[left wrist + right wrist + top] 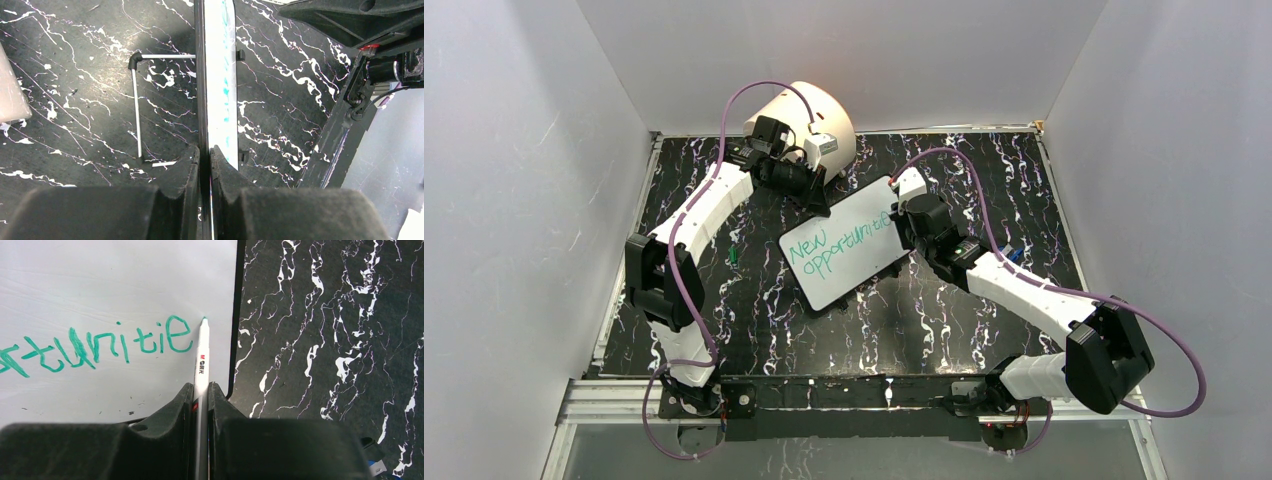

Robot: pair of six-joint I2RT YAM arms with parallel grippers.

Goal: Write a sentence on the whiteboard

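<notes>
The whiteboard (844, 247) lies tilted at the table's middle, white with a thin black rim. The sentence (836, 242) on it is green lettering, "New" above a longer word whose visible letters end in "unitie" (130, 342). My left gripper (204, 152) is shut on the whiteboard's edge (220, 75), seen edge-on in the left wrist view. My right gripper (200, 390) is shut on a white marker (201, 357). Its green tip (204, 319) stands just right of the last "e", near the board's right rim. In the top view that gripper (902, 213) covers the board's right end.
A big cream cylinder (809, 115) lies at the back behind the left arm. A thin metal stand wire (136, 107) rests on the black marbled table (754, 320) beside the board. A small green object (734, 256) lies left of the board, a blue one (1016, 255) by the right arm.
</notes>
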